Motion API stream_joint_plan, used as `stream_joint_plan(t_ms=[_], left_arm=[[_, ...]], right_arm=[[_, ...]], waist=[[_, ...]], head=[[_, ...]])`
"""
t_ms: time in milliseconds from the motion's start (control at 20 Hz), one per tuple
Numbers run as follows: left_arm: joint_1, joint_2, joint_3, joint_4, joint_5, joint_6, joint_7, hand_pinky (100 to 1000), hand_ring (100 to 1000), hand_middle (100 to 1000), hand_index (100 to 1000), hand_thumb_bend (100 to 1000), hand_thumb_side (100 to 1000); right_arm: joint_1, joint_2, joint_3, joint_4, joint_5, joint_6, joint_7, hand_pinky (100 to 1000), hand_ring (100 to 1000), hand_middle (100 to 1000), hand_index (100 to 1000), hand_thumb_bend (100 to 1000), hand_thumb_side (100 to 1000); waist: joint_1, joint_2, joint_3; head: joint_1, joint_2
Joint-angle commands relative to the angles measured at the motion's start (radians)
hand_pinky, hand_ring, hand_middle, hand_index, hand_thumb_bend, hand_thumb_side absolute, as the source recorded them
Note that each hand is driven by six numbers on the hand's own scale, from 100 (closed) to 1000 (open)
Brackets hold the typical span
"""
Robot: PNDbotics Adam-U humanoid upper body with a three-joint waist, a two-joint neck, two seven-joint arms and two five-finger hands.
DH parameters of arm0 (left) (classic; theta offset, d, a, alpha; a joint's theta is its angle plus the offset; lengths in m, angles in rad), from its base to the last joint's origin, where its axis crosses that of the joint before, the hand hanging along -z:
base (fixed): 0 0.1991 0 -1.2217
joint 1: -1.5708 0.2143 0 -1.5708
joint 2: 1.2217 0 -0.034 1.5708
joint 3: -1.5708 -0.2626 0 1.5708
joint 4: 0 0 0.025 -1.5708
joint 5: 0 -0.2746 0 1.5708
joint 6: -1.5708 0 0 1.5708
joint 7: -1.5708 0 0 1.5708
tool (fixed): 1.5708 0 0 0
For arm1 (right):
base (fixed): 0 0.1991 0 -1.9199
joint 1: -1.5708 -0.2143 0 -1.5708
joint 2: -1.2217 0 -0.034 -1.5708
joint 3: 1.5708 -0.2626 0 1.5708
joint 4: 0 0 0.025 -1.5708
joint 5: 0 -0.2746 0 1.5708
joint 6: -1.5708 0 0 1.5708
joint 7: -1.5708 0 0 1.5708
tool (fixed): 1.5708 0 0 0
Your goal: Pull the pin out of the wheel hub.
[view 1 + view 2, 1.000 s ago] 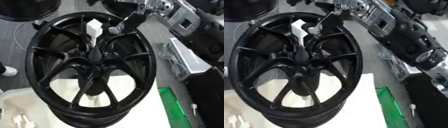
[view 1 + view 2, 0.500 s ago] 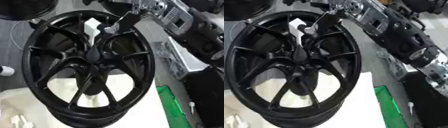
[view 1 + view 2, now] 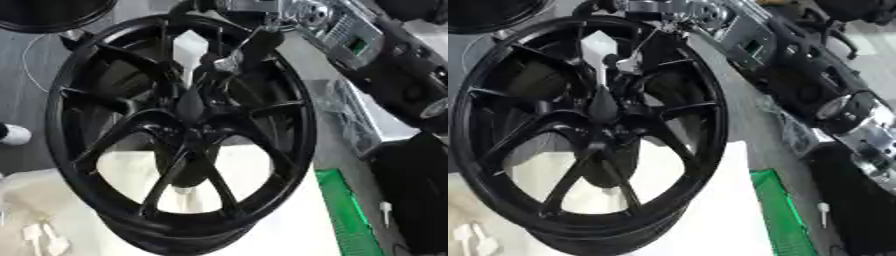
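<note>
Wheel hub (image 3: 179, 135): black, multi-spoke, lying face up on the counter (image 3: 289, 235), which is covered in white sheeting; it fills most of both views. Centre bore dark.

Pin (image 3: 604, 107): a white piece with a block head and thin shank, standing in the dark cone at the hub's centre; whether it is fully seated or partly drawn cannot be told.

Right robot hand (image 3: 229, 54): reaches in from the upper right on a black-and-silver arm (image 3: 798, 75), fingers curled down into the upper spokes just above the hub's centre. Fingertips lie close to the top of the pin; contact cannot be made out, nor how far the fingers are closed.

White block (image 3: 597, 46): the pin's head, above the upper spokes, just beside the fingers.

Green tray edge (image 3: 346, 210): right of the white sheeting, near the wheel's lower rim.

Second black wheel (image 3: 52, 12): upper left corner, well apart.
</note>
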Motion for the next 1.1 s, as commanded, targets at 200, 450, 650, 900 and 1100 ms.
stream_joint_plan(t_ms=[200,450,650,900,1100], left_arm=[[-0.007,0.021,0.005,-0.011,-0.01,-0.002,-0.002,488,677,593,783,166,949],[-0.009,0.021,0.003,-0.01,-0.016,0.0,-0.008,488,677,593,782,165,953],[-0.009,0.022,0.003,-0.009,-0.018,-0.001,-0.009,487,677,592,781,163,956],[-0.007,0.02,0.005,-0.009,-0.021,0.0,-0.01,488,677,593,781,164,958],[-0.008,0.02,0.005,-0.009,-0.023,0.0,-0.011,488,678,593,781,163,960]], right_arm=[[-0.007,-0.038,-0.021,0.001,0.017,-0.001,0.0,952,1000,923,981,158,312],[-0.009,-0.035,-0.022,0.008,0.025,0.0,-0.009,950,1000,899,961,155,312],[-0.01,-0.042,-0.025,0.006,0.039,-0.004,-0.012,952,1000,871,938,167,333],[-0.003,-0.048,-0.026,0.006,0.052,-0.01,0.002,955,1000,868,940,158,342],[-0.001,-0.047,-0.03,0.015,0.063,-0.012,0.009,956,1000,872,944,150,348]], waist=[[0.002,-0.004,0.003],[-0.005,0.003,0.009],[-0.009,0.007,0.019],[-0.012,0.009,0.021],[-0.015,0.012,0.024]], head=[[-0.003,-0.001],[-0.02,-0.001],[-0.039,-0.001],[-0.052,-0.001],[-0.053,-0.006]])
